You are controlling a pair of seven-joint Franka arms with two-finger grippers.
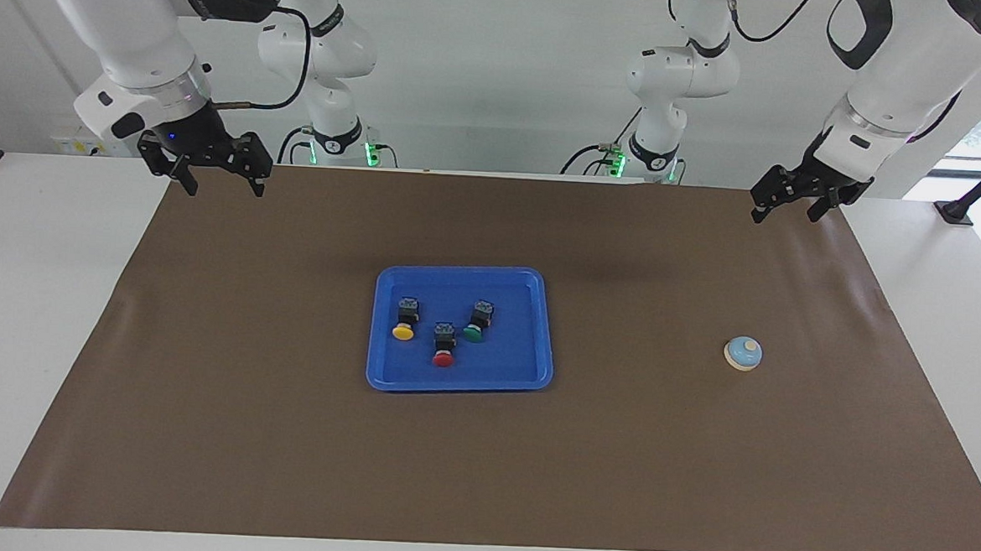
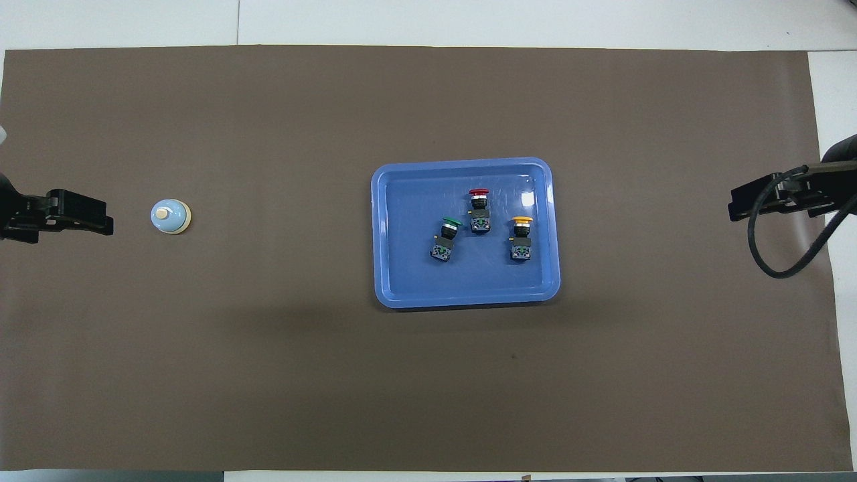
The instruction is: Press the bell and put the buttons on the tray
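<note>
Facing view shows the blue tray (image 1: 462, 329) lying flat near the middle of the brown mat (image 1: 281, 432) that covers the desk (image 1: 36, 285). All three buttons lie on their sides inside the tray, caps pointing away from the robots. The yellow button (image 1: 405, 319) is toward the right arm's end of the tray, the green button (image 1: 477, 322) toward the left arm's end, and the red button (image 1: 444, 345) between them and a little farther from the robots. The three are near one another without touching, and none rests on the tray's rim.

The bell (image 1: 743, 353) stands upright on the mat, well apart from the tray, toward the left arm's end of the desk and about as far from the robots as the buttons.

The right end effector (image 1: 223, 179) hangs in the air over the mat, about midway along the right arm's end; its two fingers stand clearly apart and hold nothing. It is well apart from the tray and the buttons. The left end effector (image 1: 788, 205) hangs over the matching part of the mat at the left arm's end, its fingers also apart and empty. The bell is on the mat well apart from it and not touched by it.

Overhead, the left end effector (image 2: 63, 213) appears at the frame's edge beside the bell (image 2: 171, 217), and the right end effector (image 2: 770, 197) at the other edge, well apart from the tray (image 2: 402, 268).
</note>
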